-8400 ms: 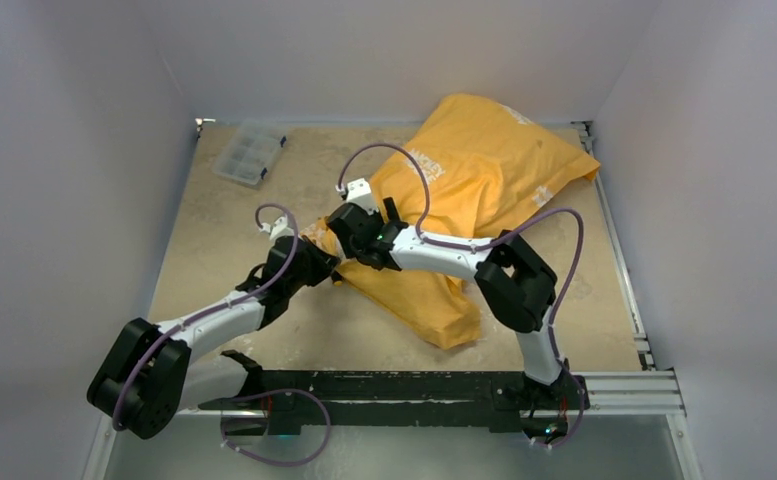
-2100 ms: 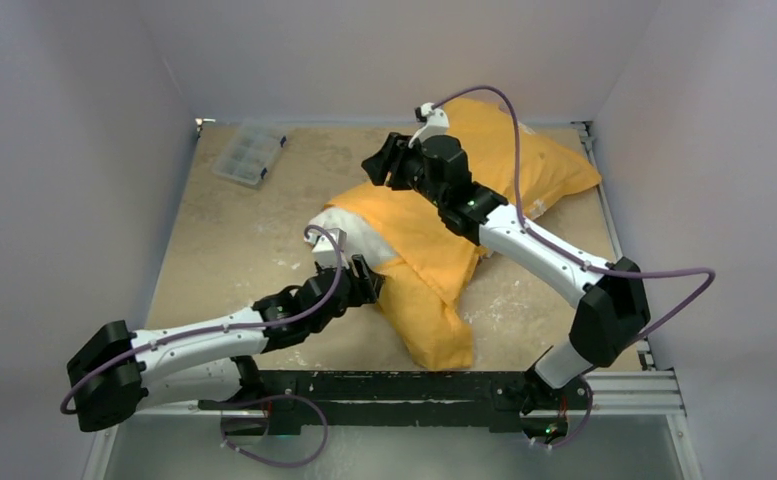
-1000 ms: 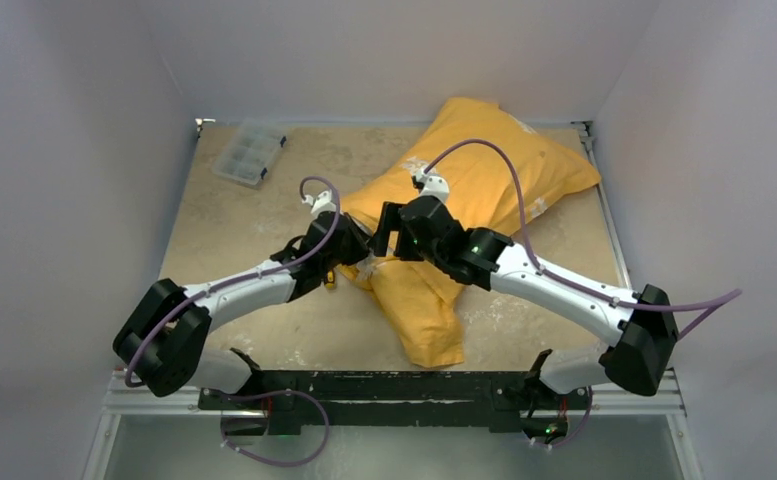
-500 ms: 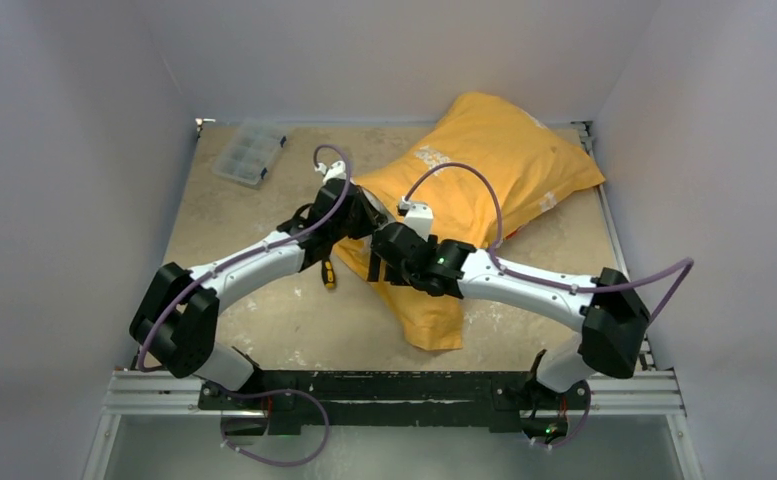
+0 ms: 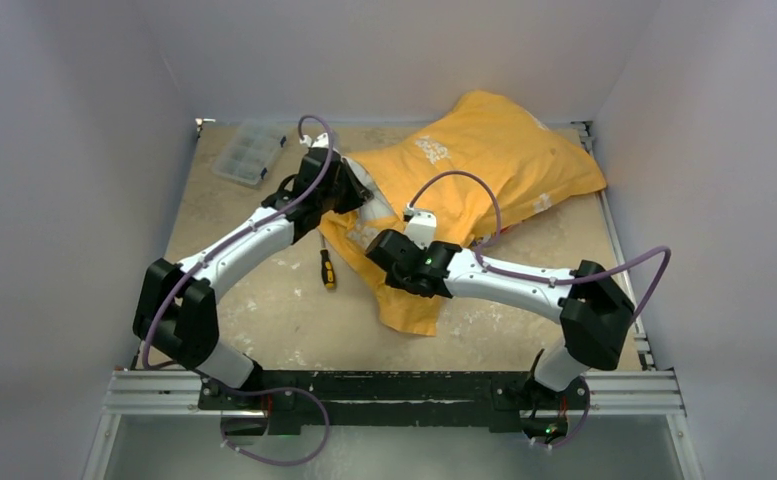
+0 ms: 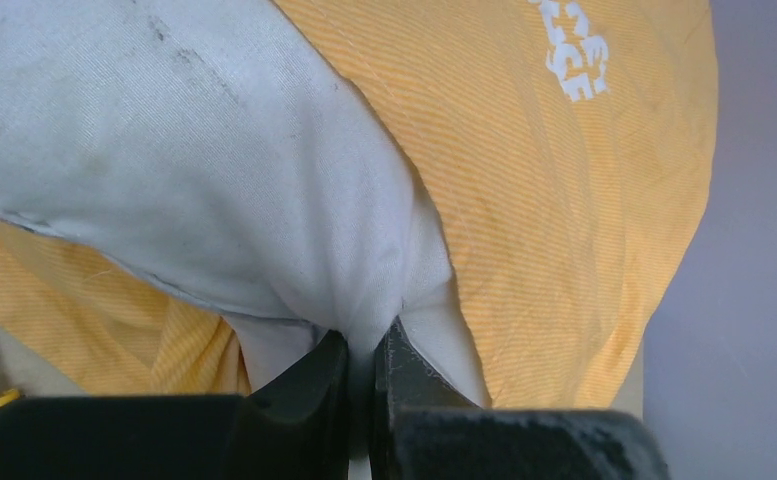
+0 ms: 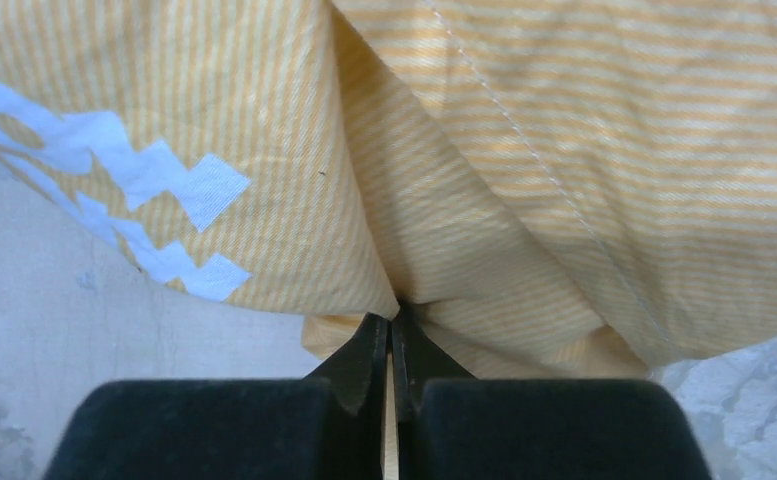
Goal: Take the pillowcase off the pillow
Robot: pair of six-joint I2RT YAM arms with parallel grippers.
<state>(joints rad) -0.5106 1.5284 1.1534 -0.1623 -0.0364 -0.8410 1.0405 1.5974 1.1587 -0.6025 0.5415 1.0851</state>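
Now, from above: orange pillowcase [image 5: 504, 160] lying stuffed across the far right of the tabletop [image 5: 244, 305]. From the left wrist: left end effector [image 6: 364, 352] pinched shut on the white pillow [image 6: 164, 140] poking out of the pillowcase. From the right wrist: right end effector [image 7: 394, 345] pinched shut on a pillowcase fold.

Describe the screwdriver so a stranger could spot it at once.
Find the big orange-yellow pillowcase across the middle of the table. Just left of its near flap, the screwdriver lies on bare tabletop. It is the only slim, rigid thing: metal shaft, yellow-and-black handle, unlike the clear compartment box far left.
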